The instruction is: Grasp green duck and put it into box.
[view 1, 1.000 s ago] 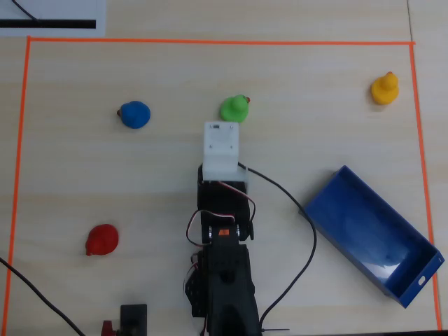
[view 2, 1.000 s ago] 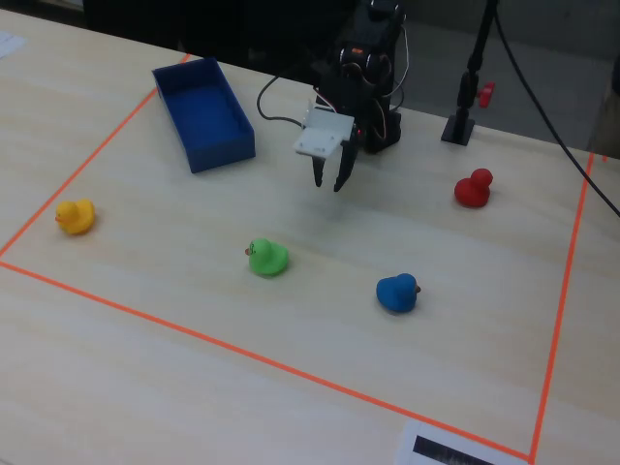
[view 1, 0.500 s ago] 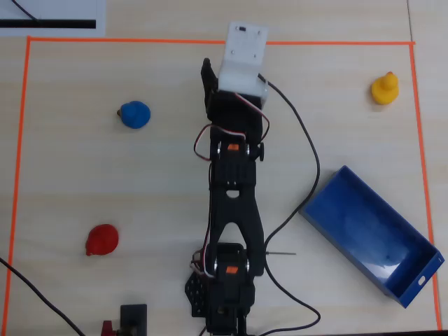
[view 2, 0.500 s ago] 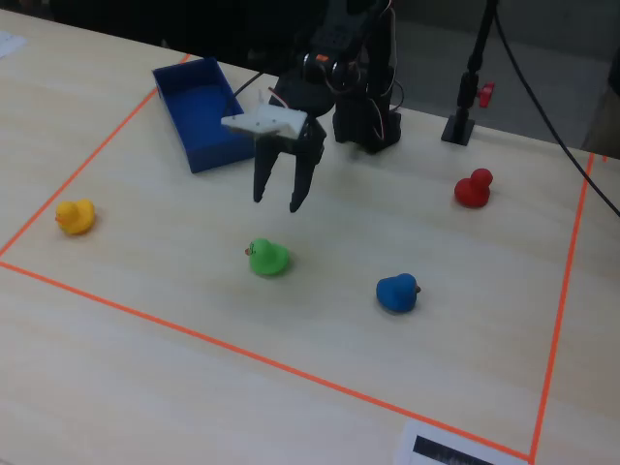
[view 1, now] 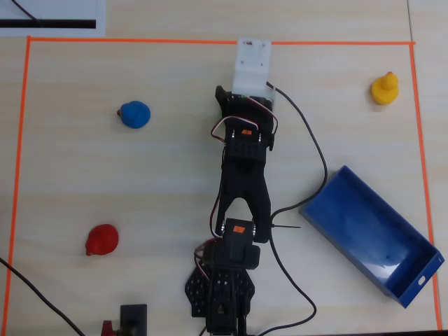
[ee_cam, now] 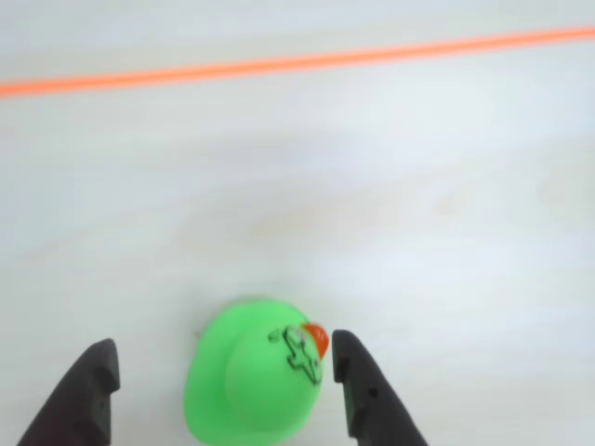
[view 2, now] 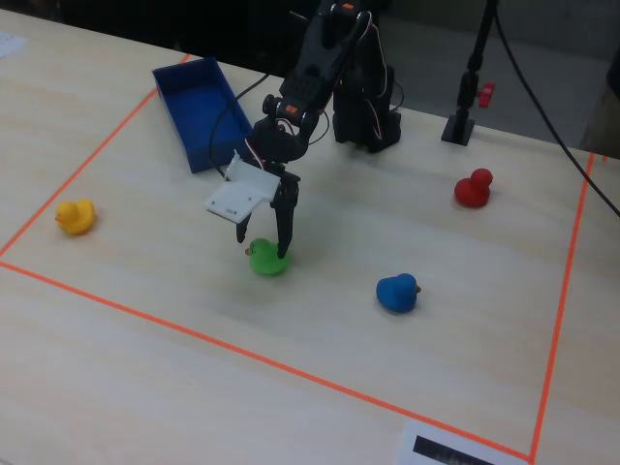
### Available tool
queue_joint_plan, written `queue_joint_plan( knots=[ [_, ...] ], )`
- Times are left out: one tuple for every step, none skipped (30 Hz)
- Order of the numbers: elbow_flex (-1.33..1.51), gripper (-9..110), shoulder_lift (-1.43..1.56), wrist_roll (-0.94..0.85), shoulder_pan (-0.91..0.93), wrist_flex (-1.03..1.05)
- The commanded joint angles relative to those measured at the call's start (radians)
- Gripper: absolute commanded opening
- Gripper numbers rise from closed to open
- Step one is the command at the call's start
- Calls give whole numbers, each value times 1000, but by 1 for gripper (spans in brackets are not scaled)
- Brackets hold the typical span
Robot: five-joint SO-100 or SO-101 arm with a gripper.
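The green duck (ee_cam: 253,381) with its orange beak sits on the table between my open gripper's (ee_cam: 221,346) two black fingers. It lies nearer the right finger (ee_cam: 363,395), and neither finger presses on it. In the fixed view the gripper (view 2: 263,247) is lowered straight over the green duck (view 2: 264,262). In the overhead view the outstretched arm (view 1: 241,161) hides the duck. The dark blue box (view 1: 371,238) lies empty at the lower right of the overhead view; its outer wall (view 2: 223,153) shows at the far left in the fixed view.
A blue duck (view 1: 134,114), a red duck (view 1: 102,240) and a yellow duck (view 1: 384,88) stand apart on the wooden table. An orange tape line (view 1: 210,41) frames the area. A cable (view 1: 308,140) trails from the arm toward the box.
The arm stretched out from near its base and came down over the green duck, so the open fingers now straddle it. The ducks and box have not moved.
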Motion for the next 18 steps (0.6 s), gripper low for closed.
queue_joint_plan(
  knots=[
    [17, 31, 5, -8, 3, -2],
    [28, 31, 3, -11, 3, -3],
    [38, 31, 0, -17, 3, -8],
    [51, 31, -3, -21, 3, -14],
    [58, 31, -6, -28, 5, -18],
    [66, 31, -11, -32, 5, -23],
    [74, 31, -15, -38, 5, -28],
    [80, 31, -20, -41, 5, -31],
    [81, 31, -26, -43, 5, -32],
    [81, 31, -31, -43, 5, -32],
    [81, 31, -37, -44, 5, -32],
    [81, 31, -40, -44, 5, -32],
    [81, 30, -44, -44, 5, -32],
    [78, 30, -49, -44, 5, -32],
    [77, 30, -54, -44, 3, -34],
    [77, 30, -58, -44, 3, -40],
    [75, 30, -61, -44, 2, -41],
    [72, 30, -64, -44, 2, -41]
  ],
)
